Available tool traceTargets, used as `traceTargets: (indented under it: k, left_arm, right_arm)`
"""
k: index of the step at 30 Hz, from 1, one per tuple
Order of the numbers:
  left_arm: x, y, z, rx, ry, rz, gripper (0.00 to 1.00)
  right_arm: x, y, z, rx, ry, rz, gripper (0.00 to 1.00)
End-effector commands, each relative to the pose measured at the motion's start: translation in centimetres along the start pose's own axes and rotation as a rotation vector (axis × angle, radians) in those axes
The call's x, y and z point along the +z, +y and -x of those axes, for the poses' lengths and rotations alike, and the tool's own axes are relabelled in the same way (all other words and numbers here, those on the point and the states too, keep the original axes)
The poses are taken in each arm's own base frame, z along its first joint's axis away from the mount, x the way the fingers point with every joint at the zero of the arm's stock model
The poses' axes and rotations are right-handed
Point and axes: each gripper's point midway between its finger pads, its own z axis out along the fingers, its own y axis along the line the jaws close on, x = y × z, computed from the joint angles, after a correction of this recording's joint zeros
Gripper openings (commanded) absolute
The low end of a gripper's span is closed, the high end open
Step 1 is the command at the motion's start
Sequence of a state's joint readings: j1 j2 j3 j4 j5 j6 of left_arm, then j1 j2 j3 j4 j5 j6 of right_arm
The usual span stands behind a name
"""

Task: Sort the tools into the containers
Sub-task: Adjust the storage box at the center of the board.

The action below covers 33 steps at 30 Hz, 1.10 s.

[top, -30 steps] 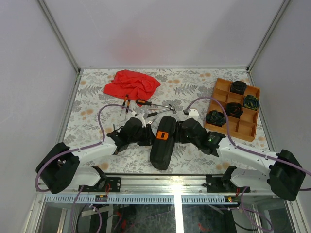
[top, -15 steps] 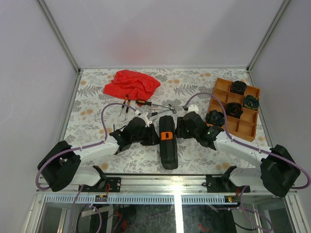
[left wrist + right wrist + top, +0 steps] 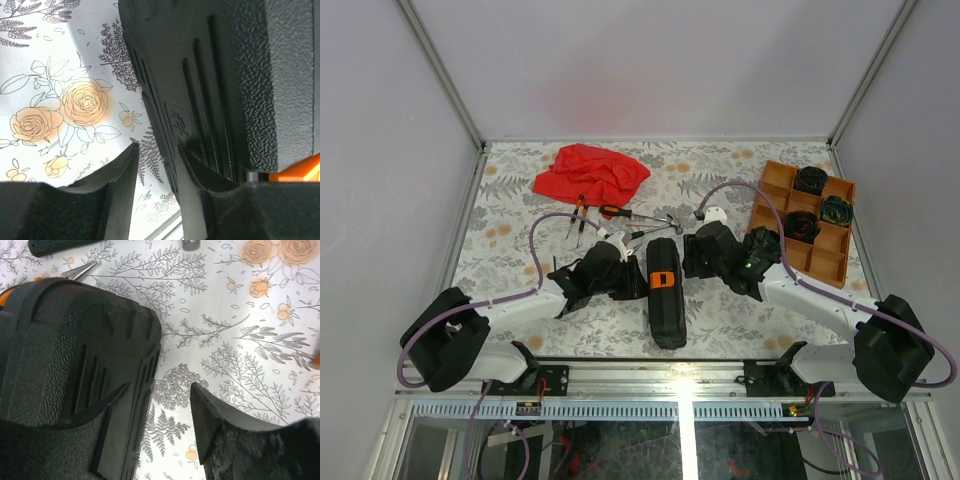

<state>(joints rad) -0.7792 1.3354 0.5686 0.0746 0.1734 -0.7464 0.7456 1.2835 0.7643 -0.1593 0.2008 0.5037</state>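
The black ribbed tool case [image 3: 665, 290] stands closed on its edge at mid table, orange latch [image 3: 660, 279] on top. My left gripper [image 3: 628, 277] is open at its left side; in the left wrist view the gripper [image 3: 157, 167] has its right finger against the case wall [image 3: 225, 75]. My right gripper [image 3: 696, 262] is open at the case's right side; in the right wrist view the gripper [image 3: 160, 397] has its left finger over the case [image 3: 75, 340]. Pliers [image 3: 580, 212], a screwdriver [image 3: 618, 211] and a hammer [image 3: 660, 222] lie behind the case.
The orange tray [image 3: 825, 262] stands at the right and holds several dark coiled bundles, one greenish [image 3: 837, 210]. A red cloth [image 3: 592, 172] lies at the back left. The hammer handle [image 3: 65, 245] and pliers tip [image 3: 80, 270] lie just beyond the left gripper.
The case went from leaning wide and slanted to standing narrow and straight on its edge. My right gripper has drawn slightly back and away. The left gripper stayed beside the case.
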Motion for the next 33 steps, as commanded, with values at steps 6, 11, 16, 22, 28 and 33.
traceTargets:
  k: [6,11,16,22,28,33]
  left_arm:
    - [0.4,-0.9,0.9,0.023,-0.037,-0.027,0.34]
    - [0.4,-0.9,0.4,0.010,-0.036,-0.035,0.35]
    - [0.6,-1.1,-0.1,0.008,-0.029,-0.044,0.35]
    - [0.7,-1.6,-0.6,0.010,-0.021,-0.053,0.34]
    - [1.1,-2.6,-1.3,0.012,-0.005,-0.074,0.34]
    - [1.6,-3.3,-1.9,0.024,0.007,-0.081,0.34]
  right_arm:
    - [-2.2,-1.3,1.9,0.018,-0.071,-0.056,0.60]
    - [-2.4,-1.5,1.5,0.033,-0.058,-0.066,0.60]
    - [-2.4,-1.4,0.9,0.058,-0.034,-0.062,0.60]
    - [-2.2,-0.6,0.1,0.081,-0.011,-0.013,0.63]
    - [-1.5,0.3,-0.7,0.078,0.030,0.030,0.63]
    - [-0.9,0.5,-1.1,0.074,0.052,0.034,0.63]
